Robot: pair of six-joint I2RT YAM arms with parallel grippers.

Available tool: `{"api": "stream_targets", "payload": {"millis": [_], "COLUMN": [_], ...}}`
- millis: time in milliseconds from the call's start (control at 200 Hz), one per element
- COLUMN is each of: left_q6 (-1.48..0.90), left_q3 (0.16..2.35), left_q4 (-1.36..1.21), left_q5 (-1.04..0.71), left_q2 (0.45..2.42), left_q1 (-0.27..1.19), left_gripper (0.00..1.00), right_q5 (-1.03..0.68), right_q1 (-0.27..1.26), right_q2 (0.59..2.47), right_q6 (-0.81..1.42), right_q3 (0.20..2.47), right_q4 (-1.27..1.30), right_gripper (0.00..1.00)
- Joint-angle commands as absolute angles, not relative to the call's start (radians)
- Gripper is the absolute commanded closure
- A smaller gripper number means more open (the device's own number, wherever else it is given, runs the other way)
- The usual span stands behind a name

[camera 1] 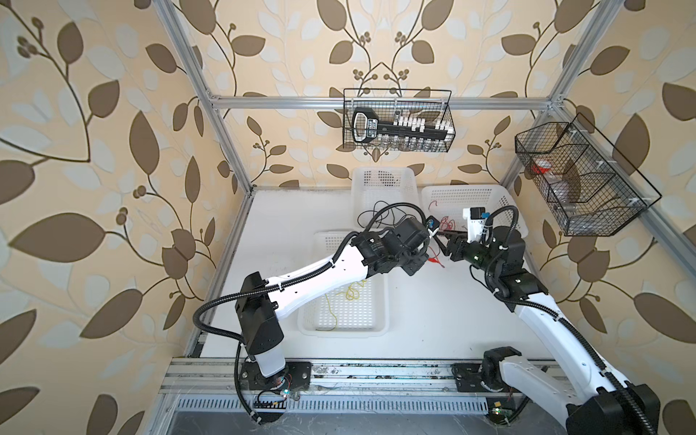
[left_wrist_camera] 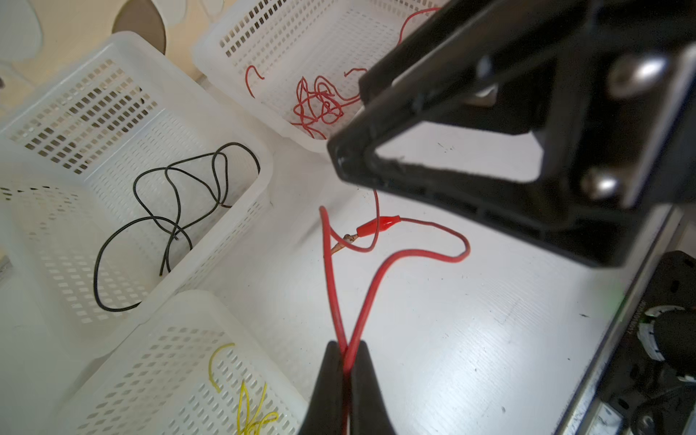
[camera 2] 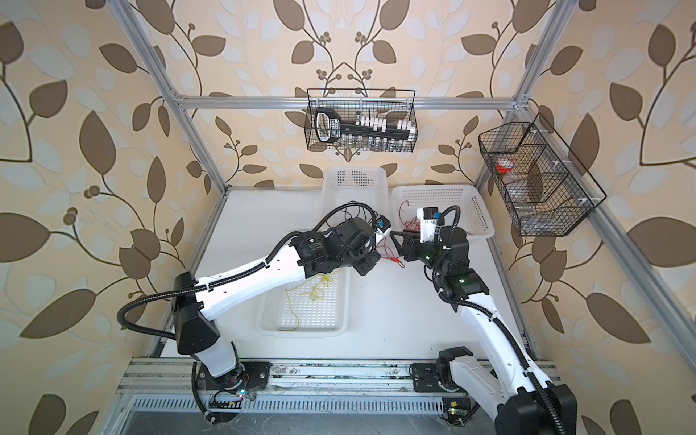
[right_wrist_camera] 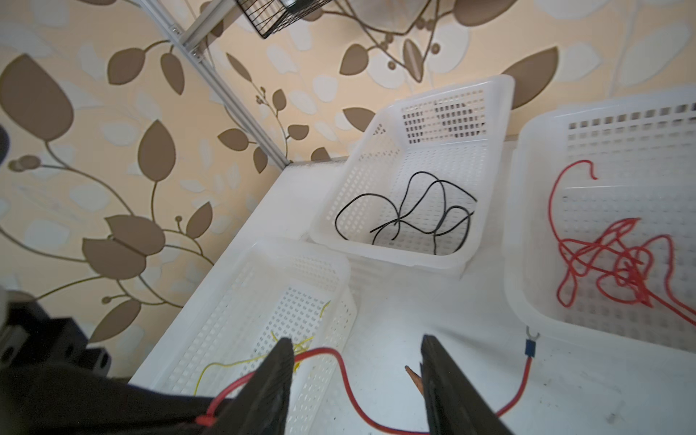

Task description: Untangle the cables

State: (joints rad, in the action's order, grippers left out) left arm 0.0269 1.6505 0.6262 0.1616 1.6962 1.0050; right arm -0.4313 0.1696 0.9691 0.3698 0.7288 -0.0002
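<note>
Left wrist view: left gripper (left_wrist_camera: 347, 344) pinches red clip cable (left_wrist_camera: 376, 225); right gripper (right_wrist_camera: 356, 341) stands open. Black cable (left_wrist_camera: 96, 271), yellow cable (left_wrist_camera: 211, 367), red bundle (left_wrist_camera: 320, 105) sorted apart; this one remains.

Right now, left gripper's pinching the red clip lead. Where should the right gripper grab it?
Probably the tail end of the red clip sleeve, from above, jaws across its narrow width: it lies flat on the table, thicker than the wire, clear of the left gripper. Avoid its front, where a thin red strand loops across.
</note>
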Motion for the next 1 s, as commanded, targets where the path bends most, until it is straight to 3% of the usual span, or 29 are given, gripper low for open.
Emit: {"api": "stream_targets", "payload": {"millis": [0, 285, 545, 795, 995], "left_q6": [0.138, 0.170, 0.247, 0.312, 0.324], "left_q3": [1.635, 1.534, 1.521, 1.537, 1.526], "left_q4": [0.654, 0.605, 0.618, 0.682, 0.689], "left_q5": [0.120, -0.104, -0.284, -0.343, -0.400], "left_q2": [1.620, 1.522, 1.490, 1.447, 1.400], "left_q1": [0.975, 0.855, 0.813, 0.812, 0.811], "left_gripper": [1.00, 1.00, 1.00, 1.00, 1.00], "right_q5": [-0.564, -0.605, -0.337, -0.225, -0.275], "right_q1": [0.197, 0.262, 0.481, 0.492, 0.492], "right_q2": [0.963, 0.930, 0.880, 0.905, 0.926], "right_q6": [0.289, 0.202, -0.003, -0.066, -0.084], "right_q3": [0.759, 0.785, 0.798, 0.797, 0.787], "right_q4": [0.025, 0.019, -0.017, -0.038, -0.033], "right_gripper": [0.45, 0.45, 0.41, 0.41, 0.41]}}
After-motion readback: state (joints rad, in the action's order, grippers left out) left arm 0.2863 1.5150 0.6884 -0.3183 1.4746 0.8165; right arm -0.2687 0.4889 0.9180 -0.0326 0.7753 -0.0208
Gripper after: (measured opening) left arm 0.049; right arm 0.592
